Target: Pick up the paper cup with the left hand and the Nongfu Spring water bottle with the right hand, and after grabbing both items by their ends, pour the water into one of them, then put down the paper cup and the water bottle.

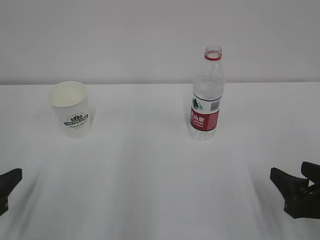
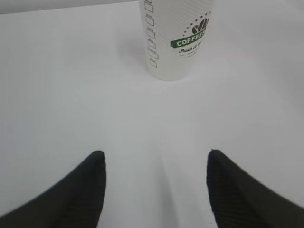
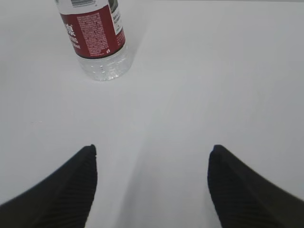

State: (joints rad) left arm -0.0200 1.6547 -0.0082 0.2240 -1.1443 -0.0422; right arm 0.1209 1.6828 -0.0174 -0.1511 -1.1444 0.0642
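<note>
1. The task is at its opening step: nothing is picked up yet. The left hand (image 2: pixel 154 190) and right hand (image 3: pixel 152 187) both sit low near the front edge of the counter (image 1: pixel 150 175), each with its fingers spread apart and empty.
2. The paper cup (image 1: pixel 71 109) stands upright toward the counter's back left, mouth up, long axis vertical, well apart from the left hand and slightly off its centre line.
3. The Nongfu Spring water bottle (image 1: pixel 205 95) stands upright toward the back, right of centre, uncapped neck pointing up, long axis vertical.
4. Next, each hand likely needs to advance toward the back edge, straddle its item, then close. The bottle lies off to one side of the right hand's line, so a sideways correction seems needed.
</note>
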